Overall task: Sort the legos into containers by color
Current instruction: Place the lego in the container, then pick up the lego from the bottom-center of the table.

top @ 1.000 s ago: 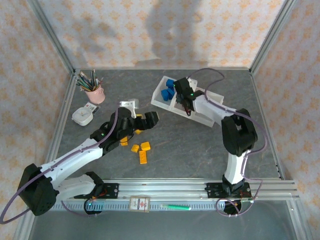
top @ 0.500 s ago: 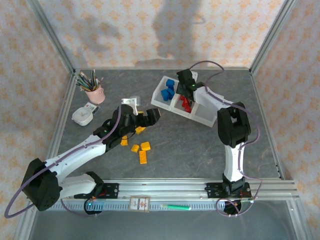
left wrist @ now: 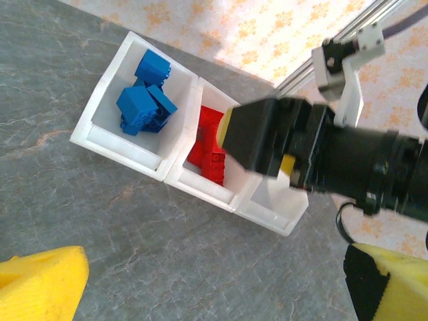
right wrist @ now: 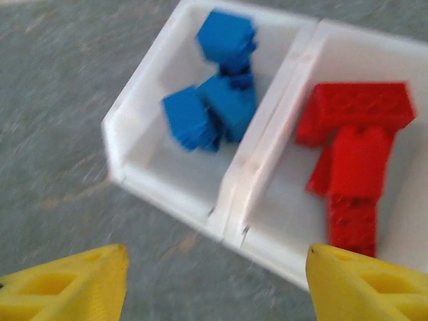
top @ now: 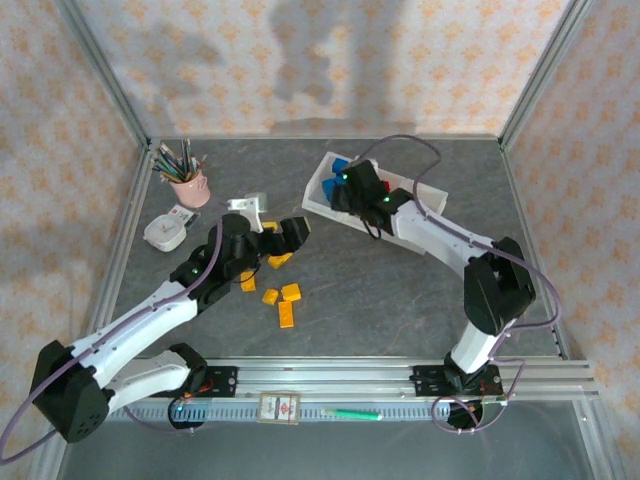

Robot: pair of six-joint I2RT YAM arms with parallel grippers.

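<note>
The white tray of containers (top: 425, 237) lies at the back right. Its left compartment holds blue legos (top: 340, 168) (right wrist: 217, 100) (left wrist: 144, 93). The middle one holds red legos (right wrist: 354, 154) (left wrist: 210, 147). The third compartment (left wrist: 274, 197) looks bare. My right gripper (top: 345, 197) (right wrist: 217, 287) hovers open over the tray's near wall, at the divider (right wrist: 267, 140) between blue and red, with nothing between its yellow fingertips. My left gripper (top: 288, 238) (left wrist: 214, 287) is open and empty above the yellow legos (top: 286, 300) scattered mid-table.
A pink cup of pencils (top: 188, 185) and a small white round dish (top: 165, 232) stand at the back left. A small white camera mount sits behind the left gripper. Metal frame posts and a rail (top: 400, 375) border the grey table.
My right gripper was shut over the red compartment; it has opened and slid left toward the tray's near wall. The left gripper has shifted slightly left.
</note>
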